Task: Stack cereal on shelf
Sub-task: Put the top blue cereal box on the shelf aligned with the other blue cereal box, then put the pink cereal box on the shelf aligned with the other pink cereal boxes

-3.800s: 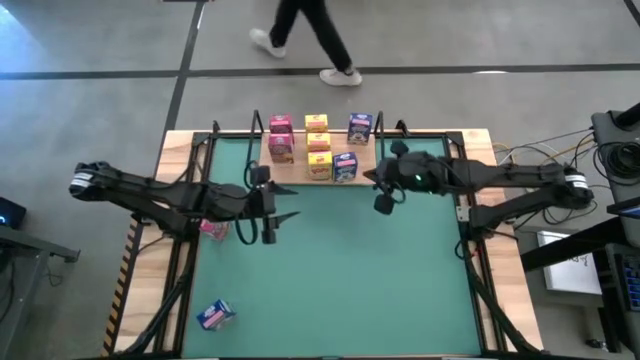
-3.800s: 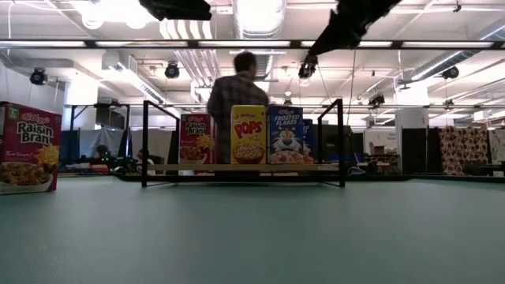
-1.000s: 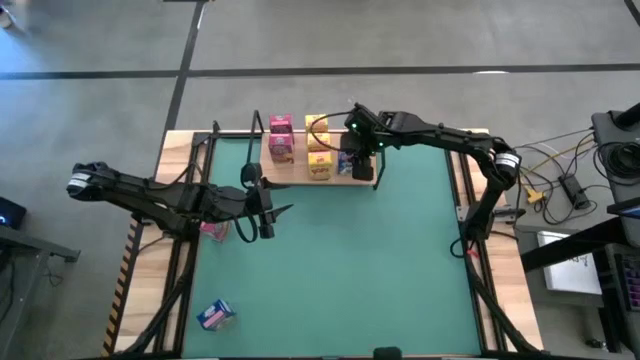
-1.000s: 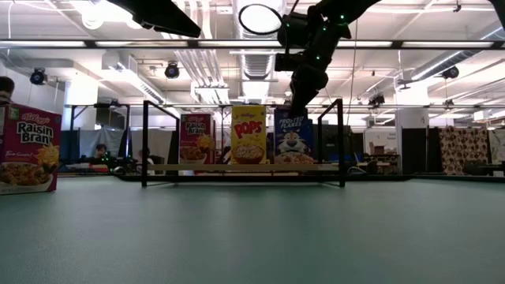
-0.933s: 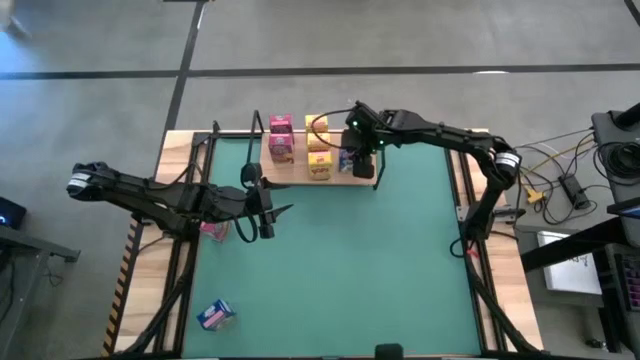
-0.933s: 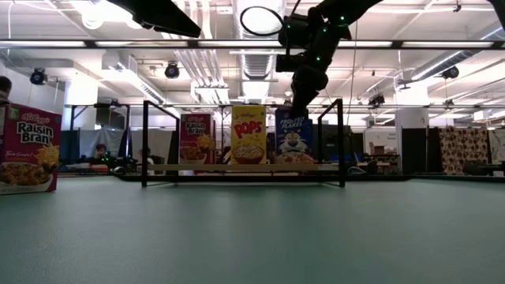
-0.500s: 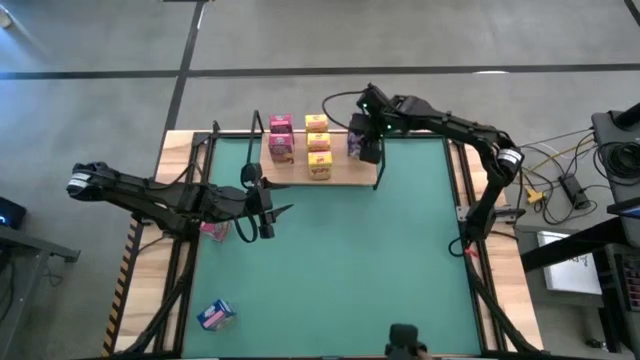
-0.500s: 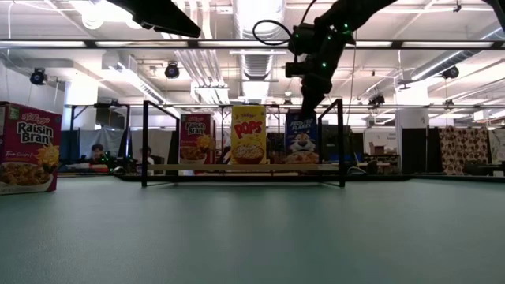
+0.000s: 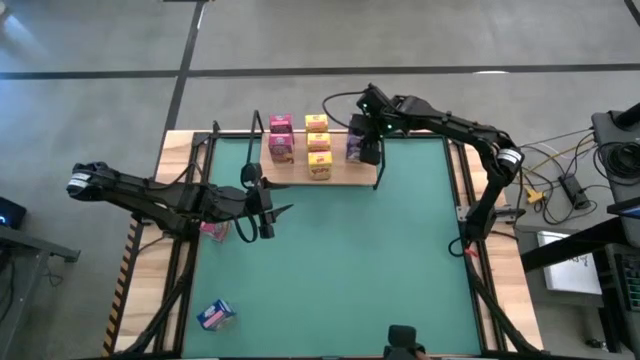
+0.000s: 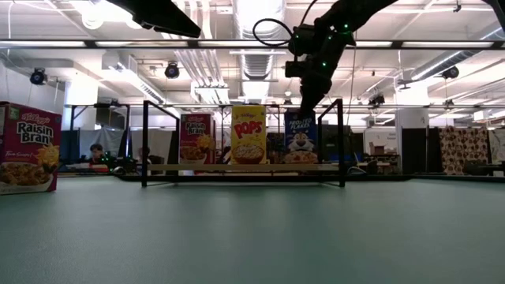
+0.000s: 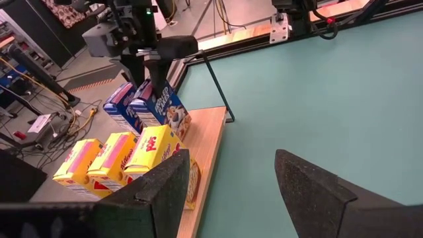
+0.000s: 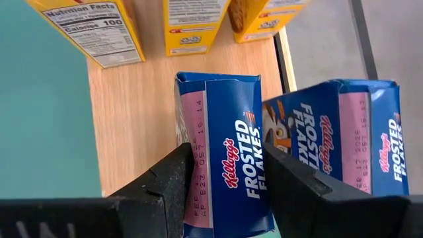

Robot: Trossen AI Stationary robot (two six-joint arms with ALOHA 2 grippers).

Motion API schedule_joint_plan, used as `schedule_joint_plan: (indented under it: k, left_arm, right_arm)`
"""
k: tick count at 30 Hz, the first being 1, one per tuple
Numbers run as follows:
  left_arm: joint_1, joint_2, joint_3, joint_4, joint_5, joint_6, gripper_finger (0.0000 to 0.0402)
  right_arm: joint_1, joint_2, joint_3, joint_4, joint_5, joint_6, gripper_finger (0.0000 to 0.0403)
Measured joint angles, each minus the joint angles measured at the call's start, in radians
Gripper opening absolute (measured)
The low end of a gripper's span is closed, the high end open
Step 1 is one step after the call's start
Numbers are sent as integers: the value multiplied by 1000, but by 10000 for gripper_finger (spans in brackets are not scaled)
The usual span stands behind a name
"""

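While the right arm reaches over the shelf's far end, the scene reads as follows.

Right gripper [image 9: 366, 150]: its fingers [image 12: 173, 182] are clamped on either side of a blue Frosted Flakes box [image 12: 225, 149], gripping it from the top.
Held box: at the shelf's right end, by the black wire bracket [image 10: 340, 142]; in the low view it stands upright with its base at the board, though I cannot tell whether it touches.
Second blue box [image 12: 344, 135]: just beside the held one, toward the shelf's back edge (seen best from the right wrist).
Shelf [image 9: 345, 176]: light-wood board at the far edge of the green surface [image 9: 340, 270], with wire brackets at both ends.
Yellow boxes [image 9: 318, 146]: lined up front to back along the shelf's middle; the low view shows the front one, a Pops box [image 10: 248, 135].
Pink boxes [image 9: 281, 138]: two on the shelf's left part, one behind the other.
Loose pink box [image 9: 213, 229]: on the surface's left edge, partly under the left arm.
Loose blue box [image 9: 215, 315]: lying near the surface's front left corner, well apart from the shelf.
Left gripper [image 9: 268, 213]: hangs over the left part of the surface, fingers [image 11: 310, 188] apart and holding nothing.
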Motion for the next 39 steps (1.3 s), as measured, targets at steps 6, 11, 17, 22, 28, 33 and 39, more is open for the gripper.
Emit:
schedule_joint_plan:
  k: [6,11,17,22,28,33,39]
  left_arm:
    - [0,0,0,0,0,0,206]
    - [0,0,0,0,0,-1,206]
    - [0,0,0,0,0,-5,206]
    - [0,0,0,0,0,-13,206]
    - [0,0,0,-46,1,-74,206]
    - [0,0,0,-102,1,-179,206]
    - [0,0,12,-218,1,-355,206]
  right_arm:
    - [0,0,-6,0,3,1,172]
    - [0,0,-8,8,4,10,201]
    - [0,0,-8,9,4,8,235]
    - [0,0,27,-11,6,5,258]
    - [12,0,126,-97,1,73,264]
    - [63,-2,172,-171,-56,115,251]
    - [163,-53,116,-169,-66,121,237]
